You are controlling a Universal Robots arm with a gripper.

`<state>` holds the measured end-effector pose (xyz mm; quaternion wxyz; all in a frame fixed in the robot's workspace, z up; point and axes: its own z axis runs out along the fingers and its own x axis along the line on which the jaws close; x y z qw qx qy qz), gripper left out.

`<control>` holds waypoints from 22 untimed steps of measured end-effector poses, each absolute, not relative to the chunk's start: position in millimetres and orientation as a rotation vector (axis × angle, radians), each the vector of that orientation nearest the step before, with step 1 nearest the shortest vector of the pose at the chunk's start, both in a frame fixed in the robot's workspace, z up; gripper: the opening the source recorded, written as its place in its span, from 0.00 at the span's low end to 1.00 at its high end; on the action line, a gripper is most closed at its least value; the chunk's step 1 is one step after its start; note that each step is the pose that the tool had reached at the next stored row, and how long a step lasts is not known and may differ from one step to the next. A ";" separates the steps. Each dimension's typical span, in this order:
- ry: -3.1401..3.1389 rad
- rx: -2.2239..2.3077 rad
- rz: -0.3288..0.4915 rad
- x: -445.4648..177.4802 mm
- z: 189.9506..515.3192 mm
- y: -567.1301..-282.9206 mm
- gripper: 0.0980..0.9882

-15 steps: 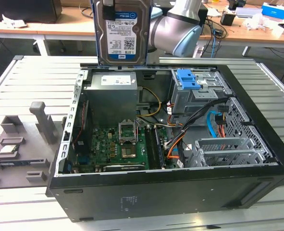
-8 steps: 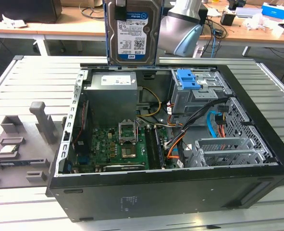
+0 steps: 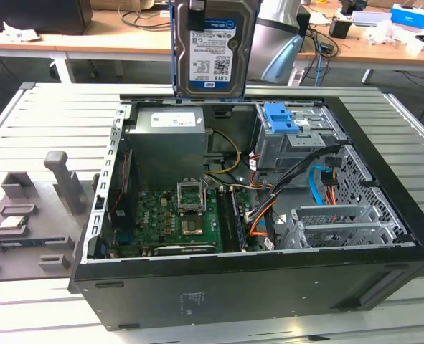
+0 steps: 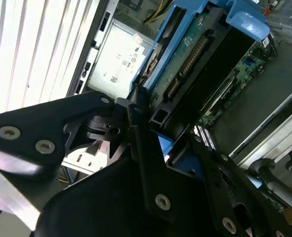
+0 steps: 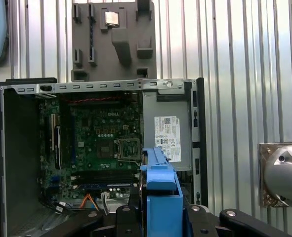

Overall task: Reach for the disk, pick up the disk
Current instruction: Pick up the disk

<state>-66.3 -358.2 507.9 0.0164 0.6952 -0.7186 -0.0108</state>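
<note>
In the exterior view my pincer (image 3: 197, 14) is clenched on the top edge of the disk (image 3: 215, 54), which hangs upright, clear above the open computer case (image 3: 233, 294); in the second wrist view my fingers (image 4: 150, 168) clamp its blue-bracketed edge, the case below; in the first wrist view it stands edge-on over the case.

Disk (image 3: 213, 54): silver drive, white-blue label, blue edge bracket; upright, raised above case (image 3: 384, 236), apparently gripped at top.
</note>
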 end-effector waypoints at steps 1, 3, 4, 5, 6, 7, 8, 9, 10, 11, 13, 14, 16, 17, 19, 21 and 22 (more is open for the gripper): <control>-2.234 2.161 -0.034 -66.0 507.9 -358.2 0.30; -2.234 2.161 -0.034 -65.9 507.9 -358.1 0.30; -2.234 2.161 -0.034 -65.9 507.9 -358.2 0.30; -2.234 2.161 -0.034 -65.8 507.9 -358.2 0.30; -2.234 2.162 -0.034 -65.7 507.9 -358.8 0.30; -2.234 2.161 -0.034 -65.7 507.9 -360.5 0.30; -2.234 2.161 -0.034 -65.7 507.9 -362.9 0.30; -2.234 2.161 -0.034 -65.7 507.9 -364.2 0.30; -2.234 2.161 -0.034 -65.6 507.9 -365.3 0.30; -2.234 2.161 -0.034 -65.6 507.9 -366.5 0.30; -2.234 2.161 -0.034 -65.6 507.9 -369.8 0.30; -2.234 2.161 -0.034 -65.5 507.9 -370.9 0.30; -2.234 2.161 -0.034 -65.4 507.9 -375.9 0.30; -2.234 2.161 -0.034 -65.4 507.9 -377.7 0.30; -2.234 2.161 -0.034 -65.4 507.9 -380.4 0.30; -2.234 2.161 -0.034 -65.3 507.9 -385.1 0.30; -2.234 2.161 -0.034 -65.2 507.9 -387.0 0.30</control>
